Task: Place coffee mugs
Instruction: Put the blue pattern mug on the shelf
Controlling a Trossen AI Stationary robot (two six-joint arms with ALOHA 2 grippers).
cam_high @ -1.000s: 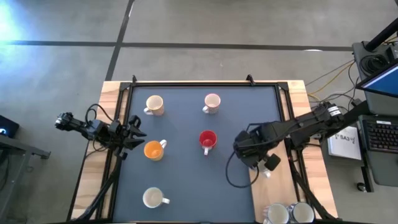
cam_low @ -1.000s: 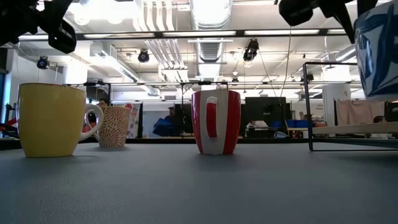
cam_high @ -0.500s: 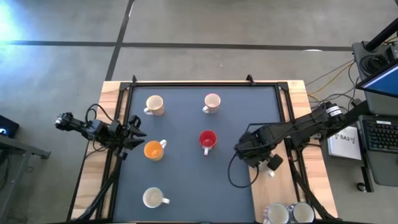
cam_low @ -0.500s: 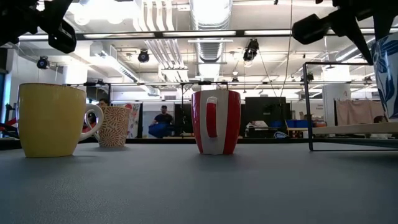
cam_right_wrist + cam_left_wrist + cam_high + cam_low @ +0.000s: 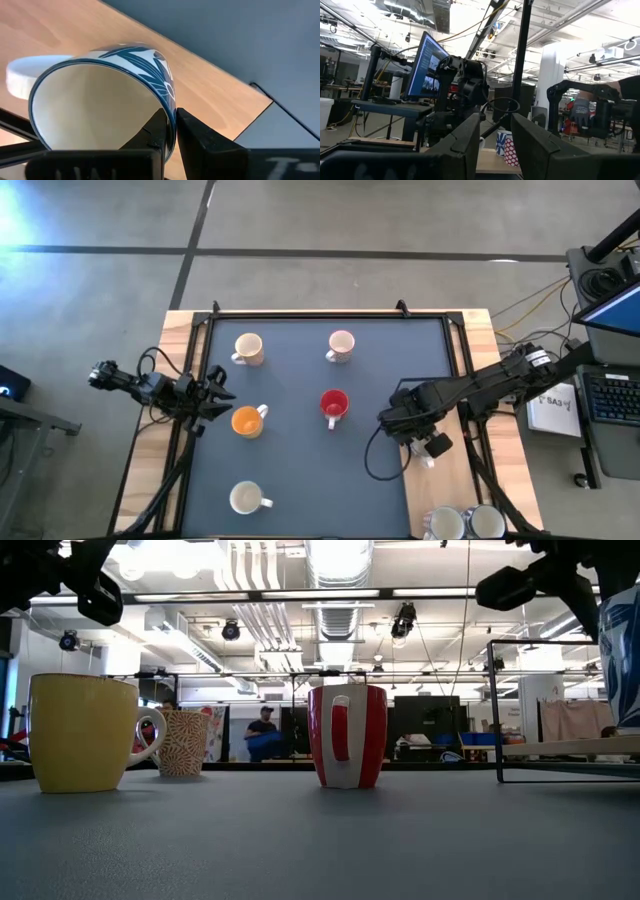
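Five coffee mugs are already set out on the dark mat of the worktop [image 5: 300, 480]: a cream mug [image 5: 247, 348] and a pale pink mug [image 5: 341, 345] along the far row, an orange mug [image 5: 246, 421] and a red mug [image 5: 333, 405] in the middle row, and a white mug [image 5: 246, 498] alone in the near row. Two more mugs [image 5: 463, 524] already stand at the near right corner, off the mat. A further mug, white with a blue leaf pattern [image 5: 107, 95], is carried by the right gripper [image 5: 412, 430], which hangs over the right edge of the mat, above the strip of bare wood; its fingers [image 5: 192, 135] are pinched on the mug's wall, one inside the rim and one outside. The left gripper [image 5: 213, 395] is parked at the left edge of the mat, just beside the orange mug, with its fingers [image 5: 470, 142] spread apart and nothing between them. The grip on the rim is given only by the right wrist view; in the high view the carried mug is hidden under the arm. In the low view a sliver of the patterned mug [image 5: 622, 660] is shown at the picture's edge, lifted off the mat, while the white mug in the near row is not shown there at all.
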